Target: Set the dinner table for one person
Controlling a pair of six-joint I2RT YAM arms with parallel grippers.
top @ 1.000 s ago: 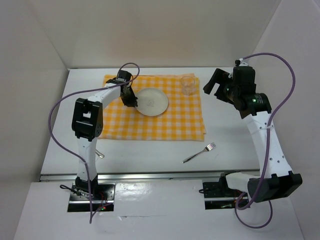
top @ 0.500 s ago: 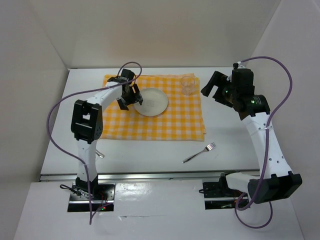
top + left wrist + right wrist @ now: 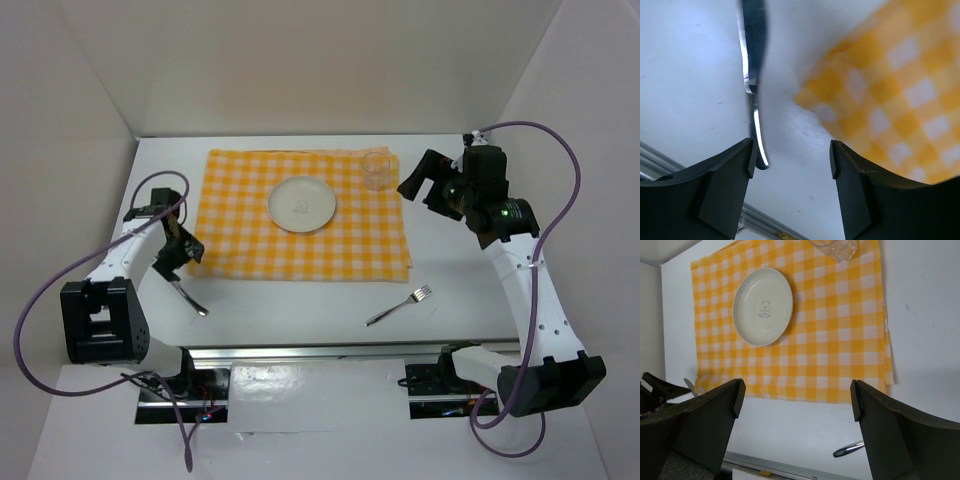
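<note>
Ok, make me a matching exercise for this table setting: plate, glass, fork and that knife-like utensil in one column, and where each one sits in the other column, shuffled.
Things
1. plate
2. glass
3. fork
4. knife-like utensil

Places
A. bare dinner table, just off the near left corner of the checked cloth
B. far right corner of the cloth
C. bare dinner table, near side of the cloth, toward the right
D. middle of the cloth

Pairs: 1-D, 2-B, 3-C, 4-A
</note>
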